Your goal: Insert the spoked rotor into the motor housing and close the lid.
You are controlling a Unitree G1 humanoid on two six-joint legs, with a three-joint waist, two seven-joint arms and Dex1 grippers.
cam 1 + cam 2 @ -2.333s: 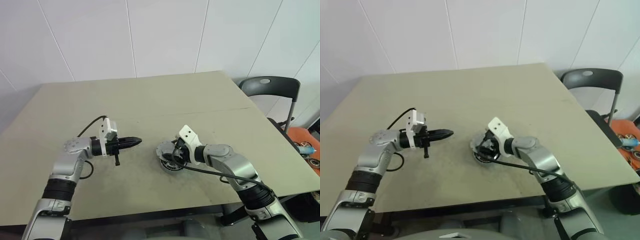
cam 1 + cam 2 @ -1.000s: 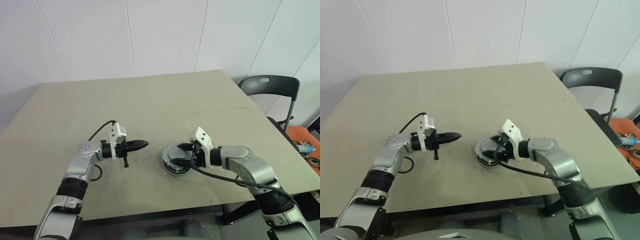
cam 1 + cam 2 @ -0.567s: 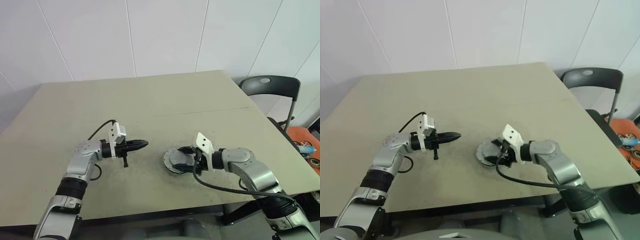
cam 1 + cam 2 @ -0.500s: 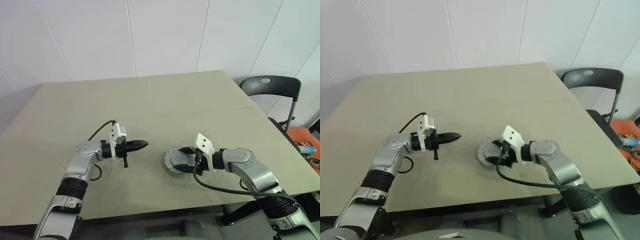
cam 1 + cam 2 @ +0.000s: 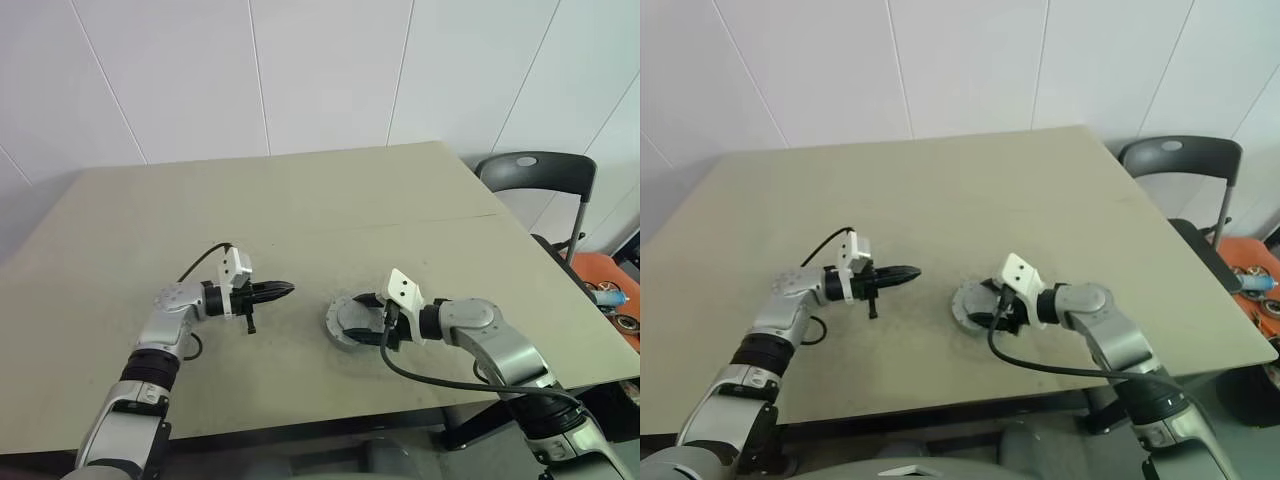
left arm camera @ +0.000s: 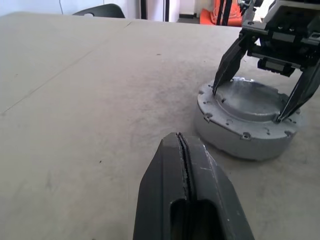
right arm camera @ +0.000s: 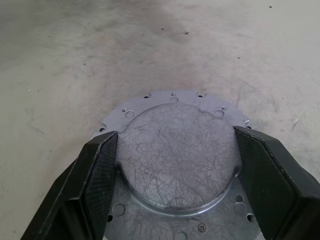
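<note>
Grey metal lid (image 7: 181, 155) now covers the housing (image 6: 245, 135); earlier we saw a dark gap beneath it. Our right gripper (image 7: 175, 175) stays spread around the lid; our left gripper (image 6: 185, 165) is pressed together, so closing seems nearly done.

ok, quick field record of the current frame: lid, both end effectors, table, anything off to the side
lid: grey metal lid seated flat on the round motor housing
right end effector: fingers spread wide, straddling the lid's raised centre
left end effector: shut, holding nothing, apart from the housing and pointing toward it
table: beige top, housing near its front edge
side: black chair beyond the table's right edge
</note>
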